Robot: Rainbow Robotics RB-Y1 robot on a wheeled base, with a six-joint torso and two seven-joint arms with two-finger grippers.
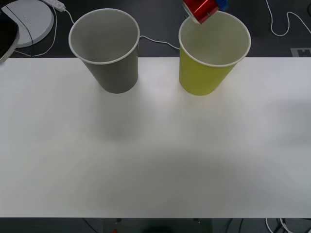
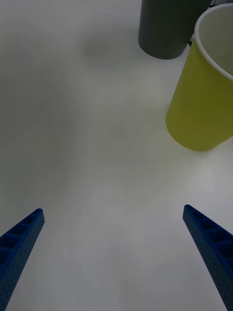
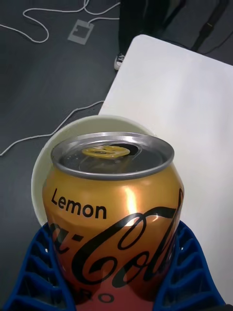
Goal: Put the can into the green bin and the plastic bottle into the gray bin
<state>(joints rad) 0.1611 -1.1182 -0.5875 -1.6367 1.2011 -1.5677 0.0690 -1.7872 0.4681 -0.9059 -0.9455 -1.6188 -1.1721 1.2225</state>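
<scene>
The can [image 1: 199, 10] [image 3: 114, 214], red with a gold upper band and silver top, hangs tilted over the far rim of the green bin [image 1: 204, 73]. My left gripper [image 1: 206, 7] [image 3: 114, 272] is shut on it, blue fingers [image 3: 39, 272] on both sides; the bin's pale inside [image 3: 41, 170] shows below the can. The gray bin [image 1: 114, 68] [image 2: 165, 29] stands upright to the left of the green bin [image 2: 199, 112]. My right gripper [image 2: 114, 257] hovers open over bare table, short of the green bin. The plastic bottle is out of view.
Both cups stand at the far edge of the white table [image 1: 155, 155]. Beyond that edge is dark floor with white cables [image 1: 155, 41] and a round white device [image 1: 29, 19] at the far left.
</scene>
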